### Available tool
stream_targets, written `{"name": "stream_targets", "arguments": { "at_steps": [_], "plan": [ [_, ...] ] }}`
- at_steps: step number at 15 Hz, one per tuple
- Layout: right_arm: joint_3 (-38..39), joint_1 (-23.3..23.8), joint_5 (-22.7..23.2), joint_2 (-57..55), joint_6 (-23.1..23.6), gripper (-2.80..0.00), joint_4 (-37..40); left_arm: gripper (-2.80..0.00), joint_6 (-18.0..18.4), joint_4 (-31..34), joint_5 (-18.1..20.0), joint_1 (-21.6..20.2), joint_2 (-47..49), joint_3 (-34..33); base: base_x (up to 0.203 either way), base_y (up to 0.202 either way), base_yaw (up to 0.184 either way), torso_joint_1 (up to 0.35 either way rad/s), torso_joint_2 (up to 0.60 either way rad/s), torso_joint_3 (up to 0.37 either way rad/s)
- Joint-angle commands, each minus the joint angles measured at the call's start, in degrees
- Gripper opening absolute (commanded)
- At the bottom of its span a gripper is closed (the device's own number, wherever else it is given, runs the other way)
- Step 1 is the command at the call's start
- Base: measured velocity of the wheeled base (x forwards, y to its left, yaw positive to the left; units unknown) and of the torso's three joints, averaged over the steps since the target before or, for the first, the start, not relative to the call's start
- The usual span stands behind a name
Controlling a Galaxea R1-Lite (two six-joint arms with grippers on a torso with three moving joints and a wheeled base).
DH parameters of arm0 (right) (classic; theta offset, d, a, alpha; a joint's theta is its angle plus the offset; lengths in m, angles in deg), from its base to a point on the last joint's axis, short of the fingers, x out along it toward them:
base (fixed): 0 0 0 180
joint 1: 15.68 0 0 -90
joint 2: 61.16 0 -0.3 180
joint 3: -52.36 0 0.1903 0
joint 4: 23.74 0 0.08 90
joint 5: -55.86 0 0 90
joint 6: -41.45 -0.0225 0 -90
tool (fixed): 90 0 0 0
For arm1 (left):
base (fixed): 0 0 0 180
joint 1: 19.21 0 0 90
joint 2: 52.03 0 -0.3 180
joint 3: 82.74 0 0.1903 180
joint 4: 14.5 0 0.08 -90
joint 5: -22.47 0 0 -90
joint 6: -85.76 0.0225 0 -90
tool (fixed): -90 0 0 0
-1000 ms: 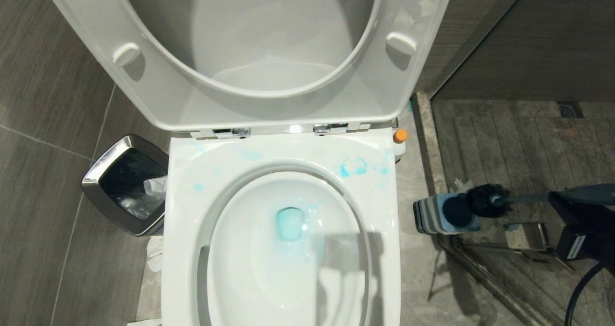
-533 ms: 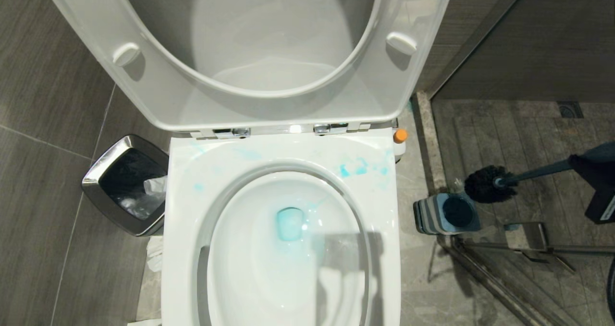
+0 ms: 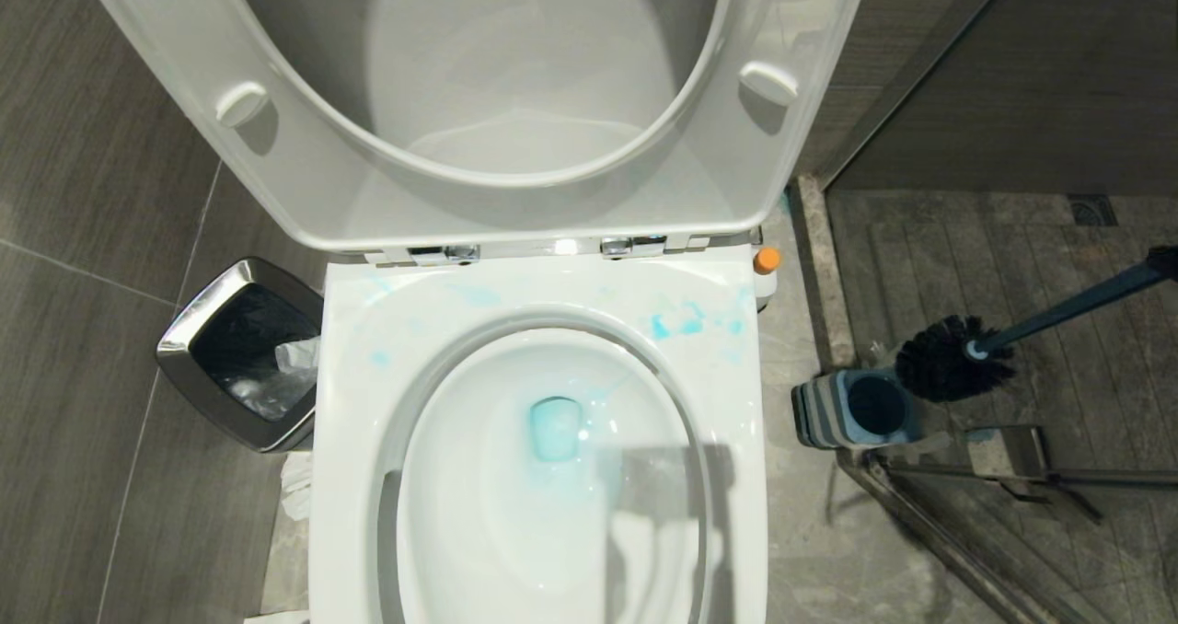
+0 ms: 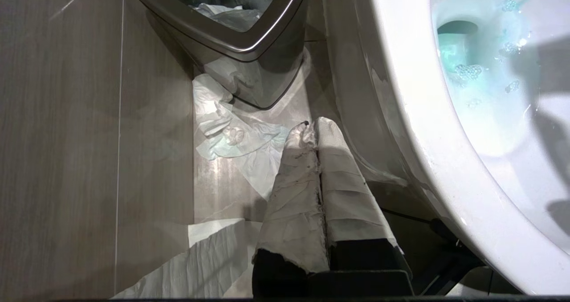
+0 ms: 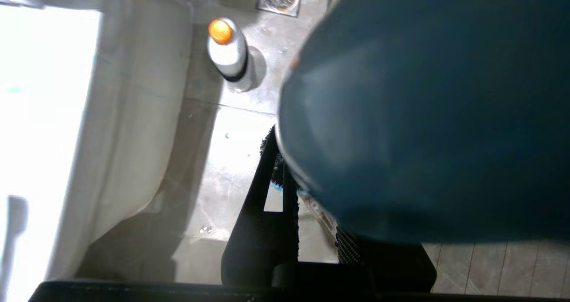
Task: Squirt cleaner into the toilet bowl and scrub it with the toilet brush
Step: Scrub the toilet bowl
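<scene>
The white toilet bowl (image 3: 736, 440) stands open with its seat and lid up, blue cleaner pooled in its water and smeared on the rim. The toilet brush (image 3: 952, 359) hangs to the right of the bowl, its black head just above the blue-and-grey base (image 3: 856, 410) and its shaft slanting up out of the head view. My right gripper (image 5: 307, 181) is shut on the brush's blue handle (image 5: 423, 115). The cleaner (image 5: 228, 55) stands on the floor beside the bowl; its orange cap (image 3: 766, 259) and part of its white body show from the head. My left gripper (image 4: 314, 128) hangs shut and empty, low beside the bowl's left wall.
A square steel bin (image 3: 244, 352) with a dark liner stands left of the bowl, with crumpled tissue (image 4: 231, 128) on the floor by it. A raised stone sill (image 3: 819, 265) and a metal door rail (image 3: 966, 477) border the shower floor on the right.
My right gripper has risen up and right out of the head view. The brush shaft has tipped from level to slanting, and the head has lifted slightly off the base.
</scene>
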Motion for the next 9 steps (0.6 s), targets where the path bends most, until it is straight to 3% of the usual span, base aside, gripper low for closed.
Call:
{"name": "stream_targets", "arguments": {
  "at_steps": [1,4,9],
  "plan": [
    [-6.2,-1.6,0.1,-1.1,0.4,-2.80,4.7,-2.80,0.0,0.0,0.0,0.0,0.1,-0.1,0.000,0.000,0.000,0.000,0.00,0.000],
    [-10.6,-5.8,-0.6,-3.4,3.7,-2.80,8.3,-2.80,0.1,0.0,0.0,0.0,0.1,-0.1,0.000,0.000,0.000,0.000,0.00,0.000],
    [-11.3,-7.0,-1.5,-3.4,4.6,-2.80,12.0,-2.80,0.1,0.0,0.0,0.0,0.1,-0.1,0.000,0.000,0.000,0.000,0.00,0.000]
  ]
}}
